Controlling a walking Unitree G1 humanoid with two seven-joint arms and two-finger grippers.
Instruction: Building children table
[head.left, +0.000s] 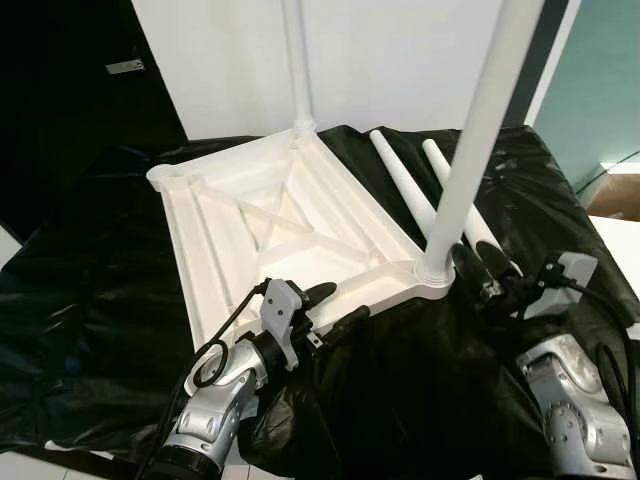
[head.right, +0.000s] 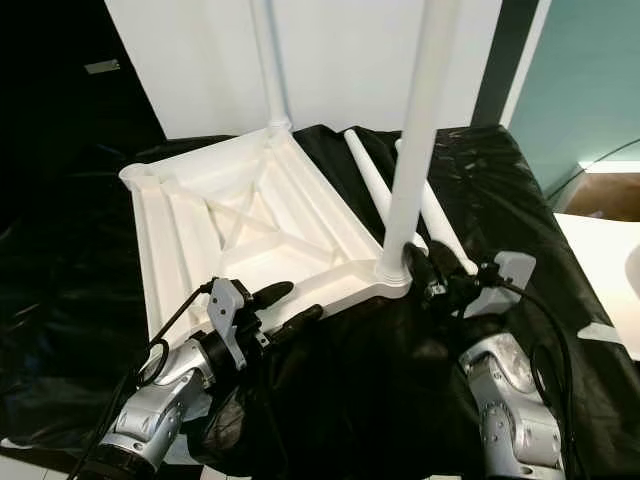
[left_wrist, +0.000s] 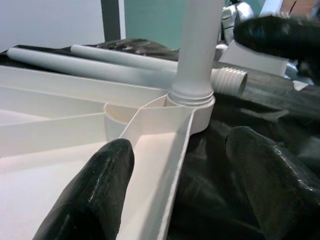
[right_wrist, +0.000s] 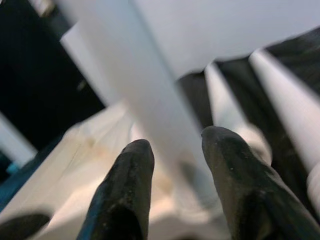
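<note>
**Right wrist view: gripper open just short of the upright leg**

Right wrist view shows the right gripper (right_wrist: 172, 150) with fingers apart, just short of the near leg (head.left: 470, 150), not visibly pressing it. That leg stands upright in the near-right corner socket of the tabletop (head.left: 270, 230), which lies underside up; its long axis runs nearly vertical, leaning a little toward 1 o'clock. It rises directly ahead of this gripper, at 12 o'clock, so the right arm is the nearer one for turning it home.

The left gripper (head.left: 335, 305) is spread over the tabletop's near rim at about 8 to 9 o'clock from the socket, steadying it by my reading.

A far leg (head.left: 297, 60) stands at the far corner. Two loose legs (head.left: 405, 180) lie beside the tabletop at 1 o'clock on the black sheet (head.left: 90, 300) covering the desk. White wall behind.
</note>
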